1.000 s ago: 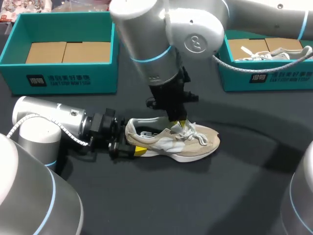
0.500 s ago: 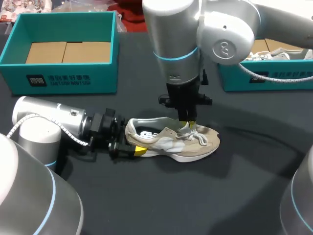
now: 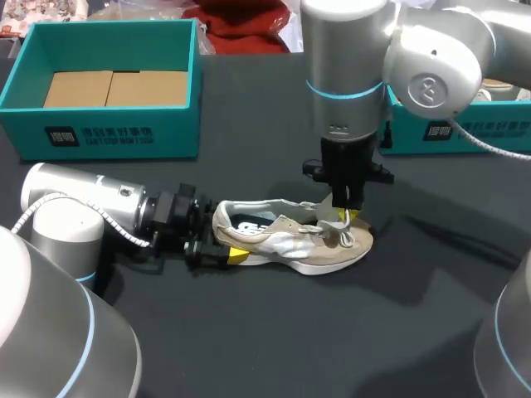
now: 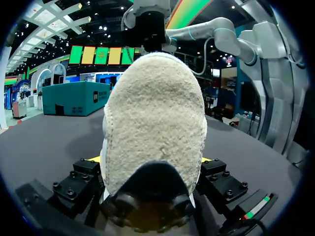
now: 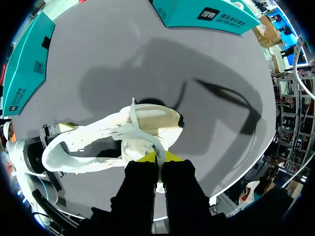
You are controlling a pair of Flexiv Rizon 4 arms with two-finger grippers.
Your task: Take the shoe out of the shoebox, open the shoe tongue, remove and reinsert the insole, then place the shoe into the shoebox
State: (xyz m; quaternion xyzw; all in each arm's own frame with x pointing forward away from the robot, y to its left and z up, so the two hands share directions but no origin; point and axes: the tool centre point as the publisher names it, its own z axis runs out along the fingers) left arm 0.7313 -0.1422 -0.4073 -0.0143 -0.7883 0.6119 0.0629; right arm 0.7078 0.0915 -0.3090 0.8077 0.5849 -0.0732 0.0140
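two teal boxes stand beyond the shoe [image 3: 290, 236]: the shoebox [image 3: 108, 124] past its heel holds brown cardboard [image 3: 116, 87], the second box [image 3: 489, 128] past its toe sits behind my right arm [image 3: 348, 75]. the shoe lies on the surface [image 3: 332, 332], left jaws clamped on its heel, right jaws pinching its tongue [image 5: 145, 147].

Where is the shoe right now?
In the head view the shoe lies mid-picture on the table, heel in my left gripper, tongue pinched by my right gripper.

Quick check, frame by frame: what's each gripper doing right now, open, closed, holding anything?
Left gripper: closed on the shoe, at its heel.
Right gripper: closed on the tongue, pinched from above.
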